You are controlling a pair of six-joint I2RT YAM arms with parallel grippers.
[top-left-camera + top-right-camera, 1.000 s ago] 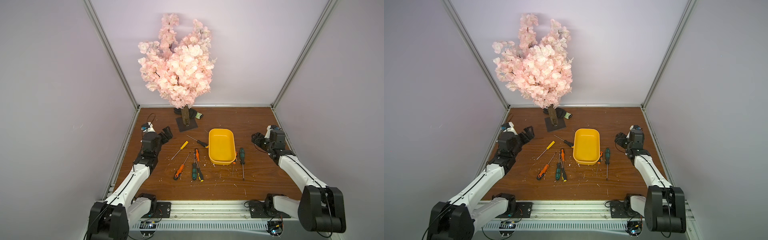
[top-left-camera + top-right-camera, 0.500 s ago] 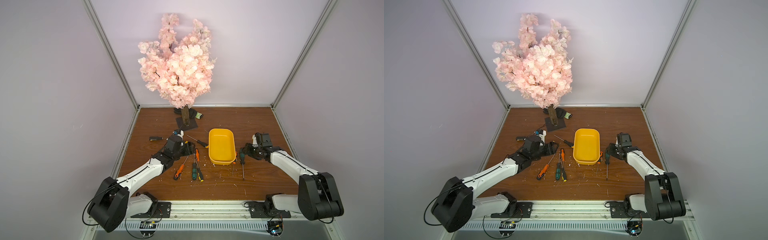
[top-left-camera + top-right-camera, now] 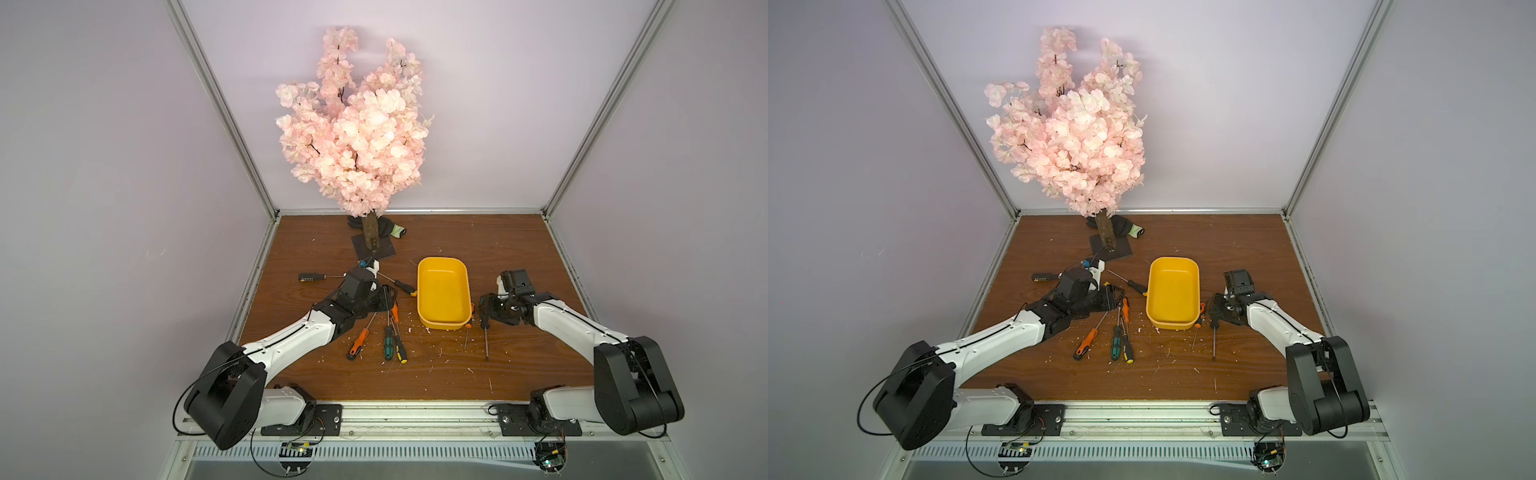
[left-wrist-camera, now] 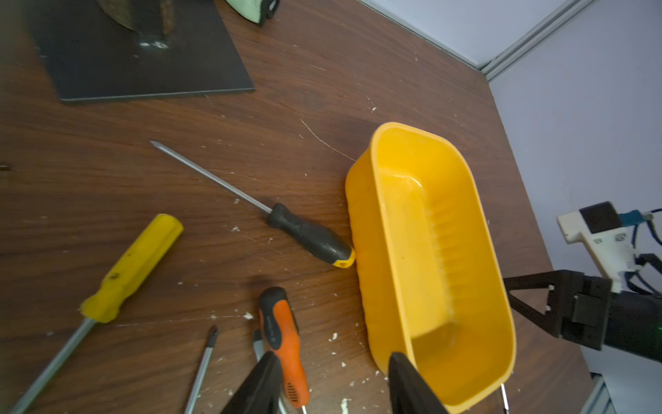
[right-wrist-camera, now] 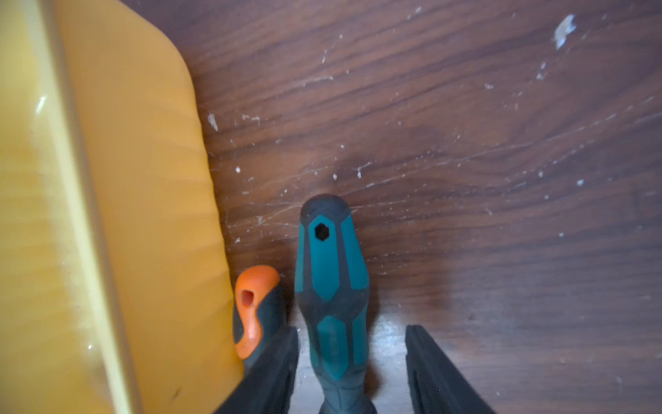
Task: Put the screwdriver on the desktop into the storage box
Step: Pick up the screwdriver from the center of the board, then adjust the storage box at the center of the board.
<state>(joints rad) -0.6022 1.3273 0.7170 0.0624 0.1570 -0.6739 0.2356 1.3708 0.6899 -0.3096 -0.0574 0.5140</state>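
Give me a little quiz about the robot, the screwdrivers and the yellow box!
1. True or false: the storage box already has a screwdriver in it.
2. Which one lies between the fingers of the right claw? A) an all-yellow one B) the teal-and-grey screwdriver C) a pink one
3. Fill in the blank: the tree at the back has ____ blossoms.

Key: 1 false, the box is empty. 2 B. 3 pink.
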